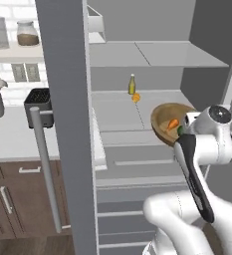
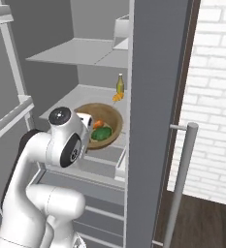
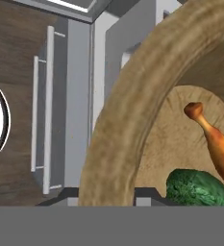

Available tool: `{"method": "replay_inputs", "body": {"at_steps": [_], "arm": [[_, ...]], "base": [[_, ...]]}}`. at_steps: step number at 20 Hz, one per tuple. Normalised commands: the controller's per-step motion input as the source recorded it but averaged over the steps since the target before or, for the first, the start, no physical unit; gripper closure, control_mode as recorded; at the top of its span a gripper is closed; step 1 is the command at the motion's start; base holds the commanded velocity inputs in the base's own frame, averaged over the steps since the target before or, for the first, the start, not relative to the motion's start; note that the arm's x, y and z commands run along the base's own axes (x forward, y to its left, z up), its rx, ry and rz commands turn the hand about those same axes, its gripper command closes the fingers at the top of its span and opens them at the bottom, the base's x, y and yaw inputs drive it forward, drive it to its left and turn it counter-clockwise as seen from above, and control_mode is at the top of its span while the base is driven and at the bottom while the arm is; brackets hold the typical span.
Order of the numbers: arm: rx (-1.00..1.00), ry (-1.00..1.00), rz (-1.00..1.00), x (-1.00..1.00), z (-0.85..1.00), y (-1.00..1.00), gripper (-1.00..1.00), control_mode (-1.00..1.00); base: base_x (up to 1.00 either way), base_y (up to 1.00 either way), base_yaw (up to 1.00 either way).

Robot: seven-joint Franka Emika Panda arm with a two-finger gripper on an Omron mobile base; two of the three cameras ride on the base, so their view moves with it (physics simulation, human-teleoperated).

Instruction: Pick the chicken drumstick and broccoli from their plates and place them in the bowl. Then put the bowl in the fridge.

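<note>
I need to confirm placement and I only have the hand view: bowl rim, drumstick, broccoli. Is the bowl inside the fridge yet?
Observer: Yes, the bowl is over a middle shelf of the open fridge, tilted in the base views.
Operator: Anything on that shelf?
Observer: A small bottle and an orange item stand behind the bowl, apart from it.
Operator: Food still inside?
Observer: Drumstick and broccoli both lie in it; the gripper is shut on its rim.
</note>
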Motion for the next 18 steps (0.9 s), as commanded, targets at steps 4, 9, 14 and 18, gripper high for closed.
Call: {"method": "replay_inputs", "body": {"at_steps": [4, 9, 14, 18], "arm": [[0.0, -0.01, 0.0, 1.0, 0.01, 0.35, 1.0, -1.0], [0.0, -0.06, 0.0, 1.0, 0.0, 0.0, 1.0, -1.0], [0.0, 0.0, -0.01, 0.99, 0.0, 0.0, 1.0, -1.0], [0.0, 0.0, -0.03, 0.9, -0.01, 0.0, 1.0, -1.0]], "base": [[0.0, 0.0, 0.0], [0.0, 0.0, 0.0], [0.0, 0.0, 0.0], [0.0, 0.0, 0.0]]}}
